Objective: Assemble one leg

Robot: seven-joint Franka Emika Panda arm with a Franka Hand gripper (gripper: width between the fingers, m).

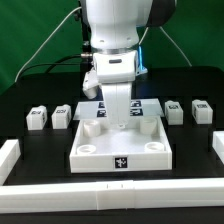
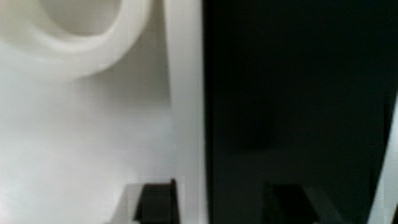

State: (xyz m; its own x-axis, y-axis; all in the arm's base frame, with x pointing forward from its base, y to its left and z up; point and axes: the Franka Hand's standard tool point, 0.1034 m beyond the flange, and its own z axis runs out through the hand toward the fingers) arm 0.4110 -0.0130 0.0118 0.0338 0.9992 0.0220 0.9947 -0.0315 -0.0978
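Four small white legs with black-and-white tags lie on the black table. Two are at the exterior view's left (image 1: pixel 38 118) (image 1: pixel 62 116) and two at its right (image 1: pixel 175 110) (image 1: pixel 200 110). My gripper (image 1: pixel 118 112) is down at the far edge of the large white square panel (image 1: pixel 122 142), away from every leg. In the wrist view the gripper (image 2: pixel 224 203) is open and empty. One fingertip (image 2: pixel 160 200) is over the panel (image 2: pixel 89 130) and the other is over the black table, so the jaws straddle the panel's edge. No leg shows in the wrist view.
Long white border bars lie at the exterior view's left (image 1: pixel 8 155), front (image 1: pixel 110 190) and right (image 1: pixel 218 150). The marker board (image 1: pixel 152 103) lies behind the panel. A round hole (image 2: pixel 80 25) in the panel shows in the wrist view.
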